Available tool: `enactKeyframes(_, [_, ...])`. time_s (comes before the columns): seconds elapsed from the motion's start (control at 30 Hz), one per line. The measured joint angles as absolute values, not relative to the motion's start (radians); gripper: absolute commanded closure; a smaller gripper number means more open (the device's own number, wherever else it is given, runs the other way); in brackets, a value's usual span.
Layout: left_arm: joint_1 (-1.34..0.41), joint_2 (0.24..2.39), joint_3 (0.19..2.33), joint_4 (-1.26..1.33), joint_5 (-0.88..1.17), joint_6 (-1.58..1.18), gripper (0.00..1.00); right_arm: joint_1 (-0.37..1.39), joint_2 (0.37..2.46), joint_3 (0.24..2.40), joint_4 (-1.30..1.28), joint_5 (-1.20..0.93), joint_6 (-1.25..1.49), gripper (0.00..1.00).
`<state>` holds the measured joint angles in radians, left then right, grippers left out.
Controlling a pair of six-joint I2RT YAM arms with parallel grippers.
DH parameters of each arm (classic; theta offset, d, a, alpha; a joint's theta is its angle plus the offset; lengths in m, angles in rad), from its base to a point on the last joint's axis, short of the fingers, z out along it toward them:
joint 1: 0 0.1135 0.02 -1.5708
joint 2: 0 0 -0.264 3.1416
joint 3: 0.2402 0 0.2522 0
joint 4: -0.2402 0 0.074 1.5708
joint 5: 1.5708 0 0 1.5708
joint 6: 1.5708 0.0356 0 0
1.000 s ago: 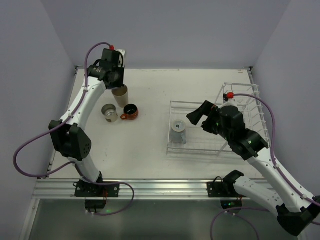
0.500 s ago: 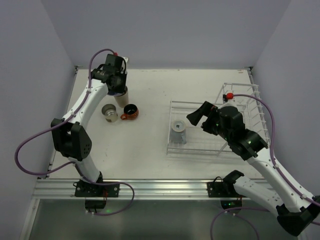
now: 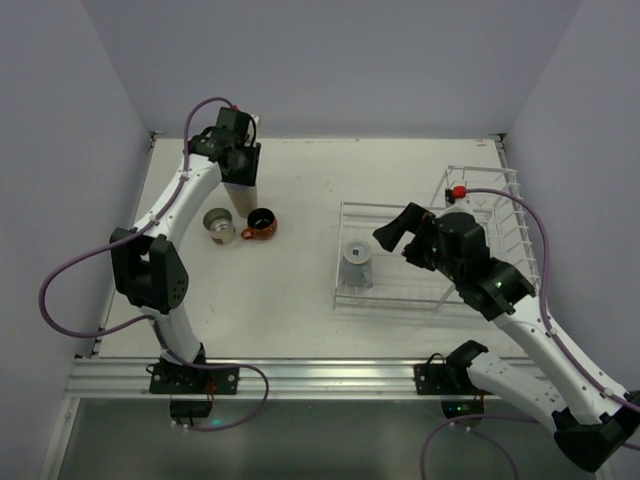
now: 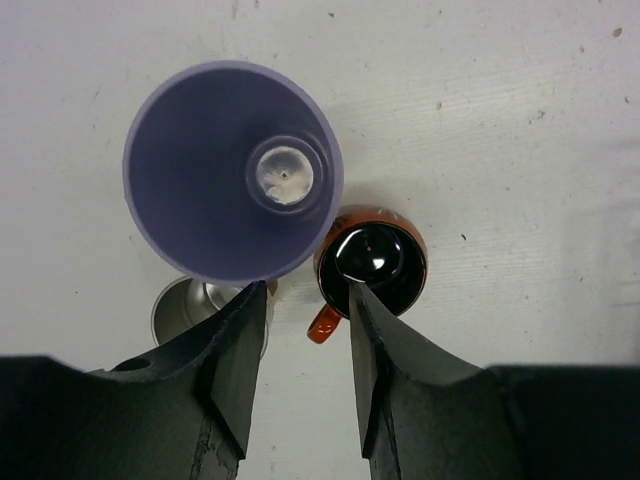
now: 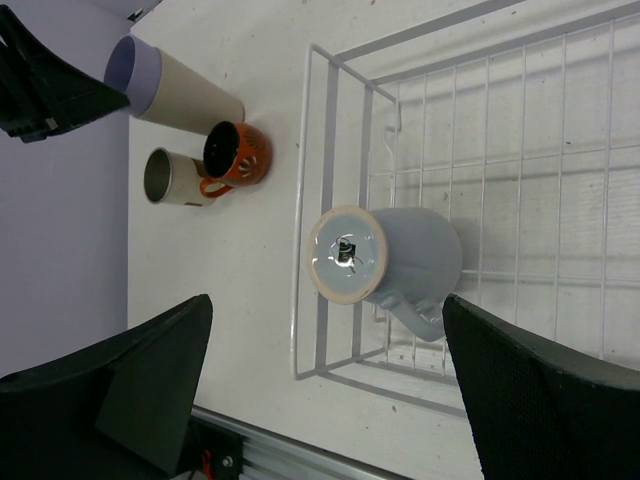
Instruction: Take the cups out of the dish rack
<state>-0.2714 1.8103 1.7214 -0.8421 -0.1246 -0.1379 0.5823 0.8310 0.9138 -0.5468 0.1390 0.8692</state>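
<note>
A tall tumbler (image 4: 200, 190), lavender inside, stands upright at the far left (image 3: 244, 196); its outer wall looks beige in the right wrist view (image 5: 170, 90). My left gripper (image 4: 305, 290) hangs straight above it (image 3: 238, 165), open and empty. Next to the tumbler stand a short beige cup (image 3: 218, 224) with a grey inside (image 4: 185, 305) and the orange-red mug (image 3: 262, 223), dark inside (image 4: 375, 255). A light blue-grey handled cup (image 5: 385, 255) stands upside down in the low tray of the white dish rack (image 3: 400, 298). My right gripper (image 5: 328, 300) is wide open just right of that cup (image 3: 395, 232).
The rack's taller basket section (image 3: 500, 200) stands at the far right, under my right arm. The rack's near-left corner wire (image 5: 310, 200) lies between the blue-grey cup and the cups on the table. The table's metal front rail (image 3: 320, 375) runs along the near edge.
My left gripper has come down a little above the tall tumbler. The right arm and all cups have not moved.
</note>
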Motion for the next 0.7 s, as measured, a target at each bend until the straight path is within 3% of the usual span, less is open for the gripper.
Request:
enactKeyframes(0.37, [-0.271,1.791,1.751,-0.824,-0.142,-0.138,0.54,0.583,0.912,0.915,-0.560,0.139,0.835,0.01])
enactKeyframes(0.57, [-0.273,1.677,1.711,-0.787,-0.108,-0.146,0.52,0.642,1.006,0.962,-0.615,0.186,0.800,0.01])
enactKeyframes(0.7, [-0.276,1.537,1.609,-0.709,-0.017,-0.164,0.42,0.735,1.085,1.042,-0.657,0.251,0.762,0.01])
